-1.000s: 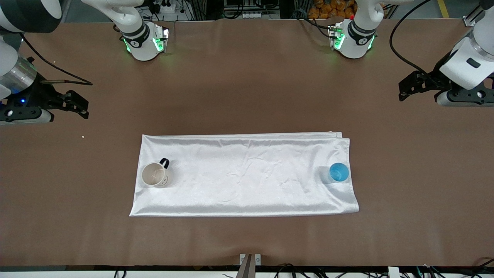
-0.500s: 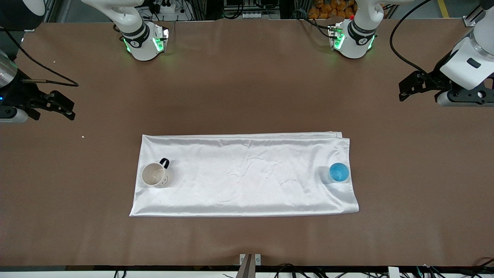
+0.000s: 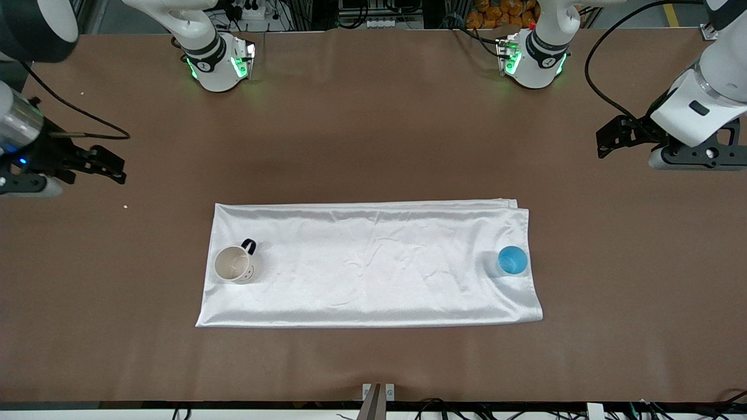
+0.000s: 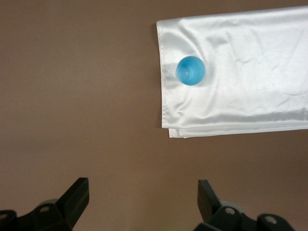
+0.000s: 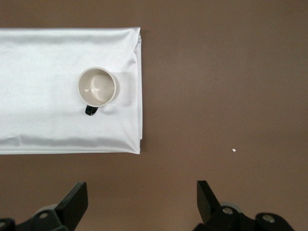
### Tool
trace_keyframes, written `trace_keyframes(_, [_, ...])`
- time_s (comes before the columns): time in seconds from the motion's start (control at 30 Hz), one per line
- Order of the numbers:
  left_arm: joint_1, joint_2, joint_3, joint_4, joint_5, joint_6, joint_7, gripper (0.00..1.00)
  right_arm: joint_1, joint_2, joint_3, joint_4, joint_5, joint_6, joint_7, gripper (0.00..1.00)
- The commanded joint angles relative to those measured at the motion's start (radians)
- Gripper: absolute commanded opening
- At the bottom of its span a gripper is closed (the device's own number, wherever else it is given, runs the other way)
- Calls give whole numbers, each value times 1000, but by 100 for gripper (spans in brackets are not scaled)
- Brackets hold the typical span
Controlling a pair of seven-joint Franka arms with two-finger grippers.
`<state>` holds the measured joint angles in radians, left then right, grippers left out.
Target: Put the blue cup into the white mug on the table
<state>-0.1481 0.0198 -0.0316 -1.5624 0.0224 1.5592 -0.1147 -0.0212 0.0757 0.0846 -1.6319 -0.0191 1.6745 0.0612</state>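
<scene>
The blue cup stands upright on the white cloth near its edge toward the left arm's end; it also shows in the left wrist view. The white mug with a black handle stands upright on the cloth at the right arm's end, and shows in the right wrist view. My left gripper is open and empty over bare table at the left arm's end. My right gripper is open and empty over bare table at the right arm's end. Both are well apart from the cup and mug.
The white satin cloth lies flat across the middle of the table, folded edge toward the arms' bases. A small white crumb lies on the table near the right gripper. The two arm bases stand along the table's edge.
My right gripper swung out toward the table's end, then came back a little toward the middle. My left gripper has shifted slightly toward the middle. Cup, mug and cloth have not moved.
</scene>
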Motion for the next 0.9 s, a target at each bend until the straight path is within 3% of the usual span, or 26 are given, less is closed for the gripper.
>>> trace_keyframes(0.0, [-5,11,-1,21,30,-1,-8,100,29,81,-2,-58,48,82,20,100])
trace_keyframes(0.23, [-7,35,-5,15,28,45,-14,100,95,107,-2,-316,57,436,86,100])
trace_keyframes(0.37, [-10,66,-13,15,30,74,-14,100,147,157,-2,-399,57,582,164,100])
trace_keyframes(0.87, [-28,206,-22,13,31,194,-16,100,245,363,-3,-410,56,844,338,100])
